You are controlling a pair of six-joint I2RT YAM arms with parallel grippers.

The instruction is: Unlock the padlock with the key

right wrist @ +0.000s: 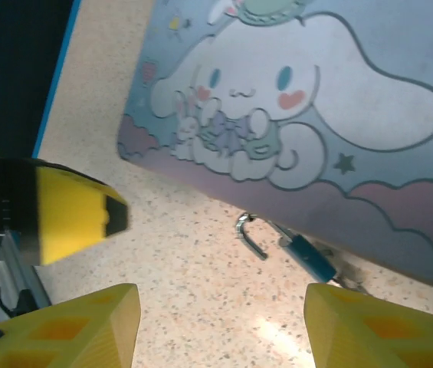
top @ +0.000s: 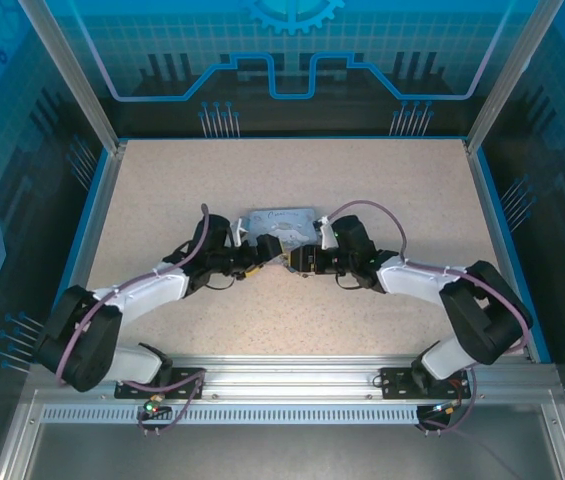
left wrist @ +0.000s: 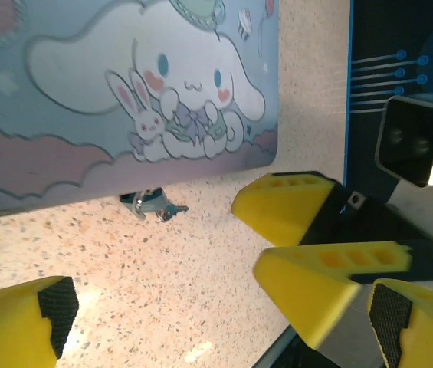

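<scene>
The padlock (right wrist: 296, 251) lies flat on the counter (top: 382, 190), touching the near edge of the cartoon tin (right wrist: 339, 115), its long axis roughly along that edge, shackle end towards the left arm, blue body towards the right; a silvery sliver at the body's end may be the key (right wrist: 347, 280), though I cannot tell for sure. The left pincer (left wrist: 216, 326) gapes fully wide and empty, the padlock ahead of it. The right pincer (right wrist: 216, 330) stands partly open, also empty, with the lock just ahead between its fingers, so it looks better placed
</scene>
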